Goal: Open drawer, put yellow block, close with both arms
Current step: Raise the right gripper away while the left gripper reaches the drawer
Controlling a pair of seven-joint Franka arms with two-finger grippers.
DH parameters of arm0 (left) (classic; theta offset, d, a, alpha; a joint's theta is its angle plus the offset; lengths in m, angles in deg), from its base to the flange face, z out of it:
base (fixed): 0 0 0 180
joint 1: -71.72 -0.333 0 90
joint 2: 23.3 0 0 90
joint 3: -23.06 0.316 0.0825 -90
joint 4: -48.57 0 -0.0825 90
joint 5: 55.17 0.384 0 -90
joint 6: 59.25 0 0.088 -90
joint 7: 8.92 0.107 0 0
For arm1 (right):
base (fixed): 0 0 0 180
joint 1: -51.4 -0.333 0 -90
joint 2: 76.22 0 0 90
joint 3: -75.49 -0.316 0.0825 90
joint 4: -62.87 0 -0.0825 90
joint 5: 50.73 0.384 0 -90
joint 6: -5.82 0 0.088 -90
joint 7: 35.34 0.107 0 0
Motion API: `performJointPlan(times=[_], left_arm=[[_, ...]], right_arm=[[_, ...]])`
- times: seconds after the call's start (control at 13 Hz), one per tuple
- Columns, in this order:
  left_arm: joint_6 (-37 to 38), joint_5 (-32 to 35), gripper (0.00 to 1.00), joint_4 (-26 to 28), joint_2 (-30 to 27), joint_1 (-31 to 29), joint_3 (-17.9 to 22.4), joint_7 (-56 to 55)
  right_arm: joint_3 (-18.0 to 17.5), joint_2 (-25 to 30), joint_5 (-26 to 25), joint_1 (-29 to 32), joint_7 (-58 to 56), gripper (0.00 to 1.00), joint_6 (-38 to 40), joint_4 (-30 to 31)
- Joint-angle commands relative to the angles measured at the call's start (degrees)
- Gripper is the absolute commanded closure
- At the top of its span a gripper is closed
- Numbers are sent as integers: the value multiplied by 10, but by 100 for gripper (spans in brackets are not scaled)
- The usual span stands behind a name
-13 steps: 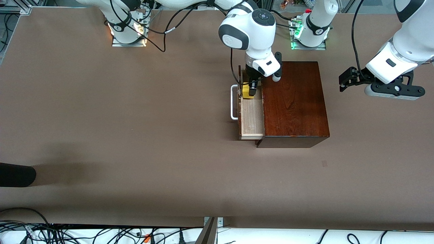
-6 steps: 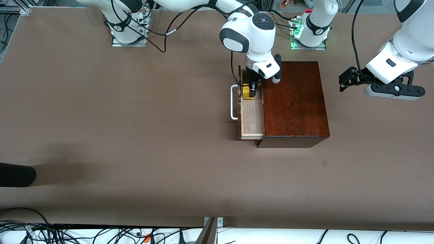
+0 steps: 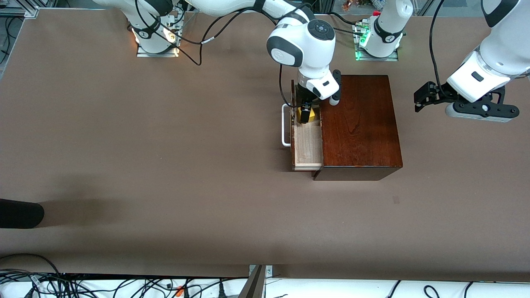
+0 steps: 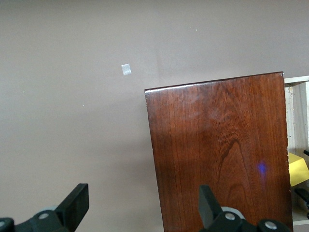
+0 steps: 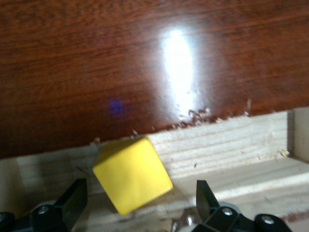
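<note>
The drawer stands pulled out of the dark wooden box toward the right arm's end of the table, its pale wood floor bare over the part nearer the front camera. Its white bar handle sticks out on the open side.

The right gripper is down in the drawer, at the end of the tray farther from the front camera. Its fingers are spread apart – in the right wrist view the two black fingertips stand on either side of the yellow block with clear gaps, so nothing is gripped. The block sits tilted, one corner down, inside the drawer and close against the glossy box front. In the front view a bit of yellow shows beside the gripper's black finger, just beside the edge of the box top.

The left gripper hangs in the air over bare table toward the left arm's end, well apart from the box – this arm waits. Its fingers are wide open and hold nothing; the left wrist view shows them spread above the table and the box top, with a corner of the yellow block and the drawer's pale rim just visible past the box edge.

A small pale mark lies on the table near the box.
</note>
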Motion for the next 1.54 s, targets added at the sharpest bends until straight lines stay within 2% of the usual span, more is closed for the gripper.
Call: performJointPlan(times=[0.0, 0.15, 0.31, 0.46, 0.62, 0.77, 0.92, 1.0, 1.15, 1.31, 1.38, 1.46], left_arm=[[11, -3, 0, -21, 8, -1, -2, 6], [11, -3, 0, -21, 8, -1, -2, 6], [11, -3, 0, -21, 8, -1, -2, 6], [11, -6, 0, -21, 8, -1, -3, 4], [12, -12, 0, -21, 8, 0, -3, 3], [13, -13, 0, -20, 22, 8, -8, 6], [13, -11, 0, -21, 45, 31, -34, 14], [13, -12, 0, -21, 58, 46, -49, 21], [6, -12, 0, -46, 98, 81, -73, 27], [6, -12, 0, -100, 159, 129, -88, 66], [5, -11, 0, -124, 187, 161, -93, 80], [4, -11, 0, -155, 217, 197, -94, 96]], right_arm=[[-3, 59, 42, 21, -3, 0, 52, -7], [1, 118, 81, 68, -2, 0, 89, -7], [1, 171, 97, 133, -5, 0, 108, -5], [3, 209, 139, 194, -5, 0, 175, -5], [11, 233, 150, 249, -6, 0, 220, -1], [12, 236, 170, 305, -9, 0, 231, -1], [57, 259, 220, 335, 1, 0, 231, 23], [96, 284, 257, 342, 1, 0, 229, 49], [140, 360, 288, 353, 4, 0, 203, 169], [161, 452, 288, 370, 21, 0, 156, 309], [166, 487, 287, 381, 44, 0, 144, 361], [166, 500, 285, 396, 75, 0, 145, 381]])
